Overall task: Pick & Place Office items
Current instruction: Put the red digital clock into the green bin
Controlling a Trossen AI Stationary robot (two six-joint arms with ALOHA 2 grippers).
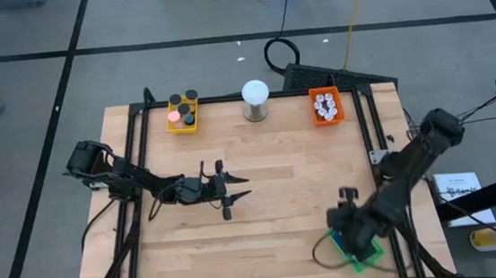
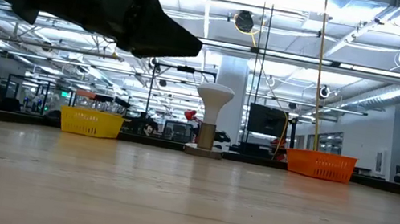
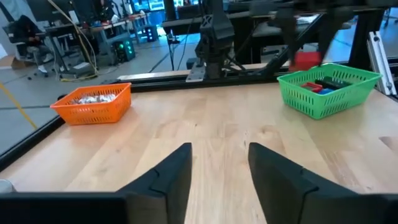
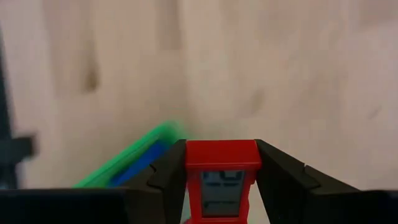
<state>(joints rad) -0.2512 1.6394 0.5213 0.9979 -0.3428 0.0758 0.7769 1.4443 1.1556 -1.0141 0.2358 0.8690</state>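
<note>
My right gripper point(image 4: 221, 150) points steeply down over the green tray point(image 1: 366, 255) at the table's near right, shut on a red flat block point(image 4: 222, 180). From the left wrist view the block point(image 3: 306, 60) hangs above the tray point(image 3: 329, 90), which holds red and blue blocks. My left gripper point(image 1: 234, 190) hovers left of the table's middle, pointing level toward the right edge. Its fingers point(image 3: 177, 171) are open with nothing between them. The yellow tray point(image 1: 183, 114) holds black and pink round pieces. The orange tray point(image 1: 324, 105) holds whitish bits. My right gripper pinches the red block by two opposite sides point(image 4: 190, 169) between its two fingers. The fingers come from above, pointing steeply down. The block's end sticks out past the fingertips. It is lifted clear, above the green tray's rim point(image 4: 134, 160).
A white ball on a metal base point(image 1: 255, 100) stands at the far edge between the yellow and orange trays. A black frame rail point(image 1: 253, 95) runs round the table. Bare wood point(image 1: 296, 171) lies between the two grippers.
</note>
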